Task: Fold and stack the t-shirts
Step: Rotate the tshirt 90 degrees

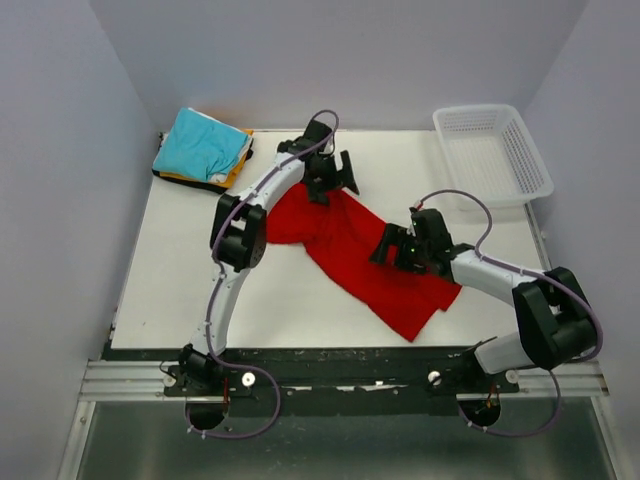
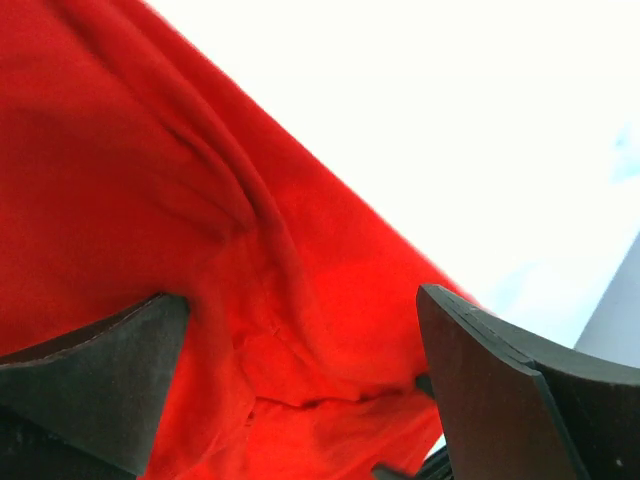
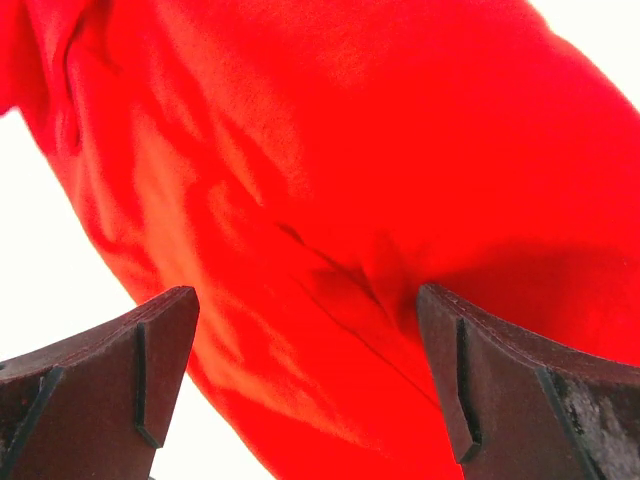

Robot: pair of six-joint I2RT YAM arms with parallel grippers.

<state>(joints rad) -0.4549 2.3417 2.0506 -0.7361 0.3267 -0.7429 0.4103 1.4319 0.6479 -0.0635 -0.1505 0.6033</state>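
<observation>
Both arms' jaws spread over crumpled red t-shirt (image 1: 365, 255), bare white table (image 1: 180, 290) leftward.

Walls: plain pale grey panels (image 1: 60, 200) enclose my bench on three sides.
Table: flat white rectangular tabletop (image 1: 170, 290).
Rail: silver metal mounting rail (image 1: 340, 378) at 6 o'clock.

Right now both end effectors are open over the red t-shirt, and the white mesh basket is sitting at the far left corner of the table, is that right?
Not quite. The white mesh basket sits at the far right corner, as the top external view shows; the far left holds the folded shirts. The rest stands: the left end effector and right end effector are open over the red t-shirt.
</observation>
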